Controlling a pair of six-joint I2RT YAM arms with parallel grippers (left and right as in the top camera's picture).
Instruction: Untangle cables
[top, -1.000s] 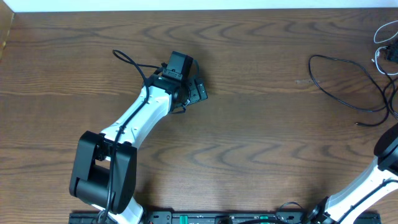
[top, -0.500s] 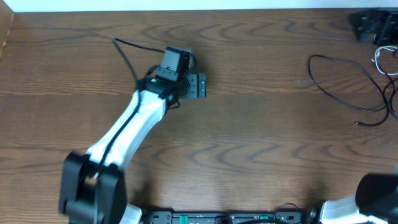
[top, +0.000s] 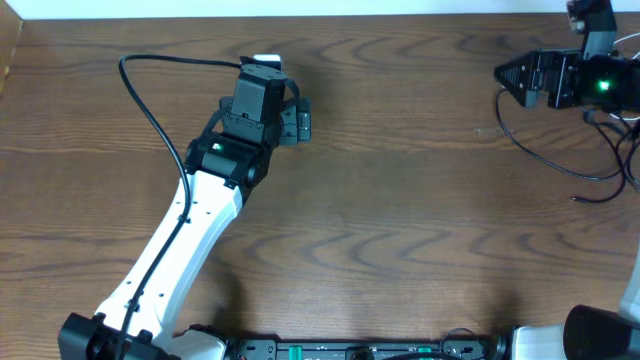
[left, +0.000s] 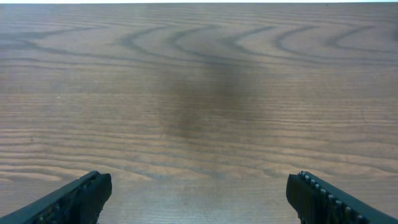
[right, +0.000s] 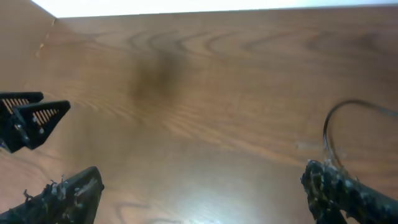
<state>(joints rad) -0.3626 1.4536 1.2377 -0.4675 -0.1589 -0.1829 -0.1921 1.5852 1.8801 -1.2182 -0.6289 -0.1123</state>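
The wooden table (top: 400, 250) fills every view. From overhead the left arm (top: 190, 230) runs up from the near edge, and the right arm (top: 600, 80) reaches in at the far right corner. The left gripper (top: 300, 120) points down and toward the far edge, and the two grippers are well apart. Overhead does not show how wide either one stands, but the wrist cameras do. The left gripper (left: 199, 186) has its jaws spread wide over bare wood, holding nothing. The right gripper (right: 202, 180) is equally wide and empty, and its camera also catches the left gripper (right: 31, 118) at the frame's left edge. The black cable (top: 541, 156) lies in a loose loop just beneath and behind the right gripper. In the right wrist view only an arc of it (right: 333, 118) shows, just beside one finger (right: 339, 190). The left wrist view shows no cable.
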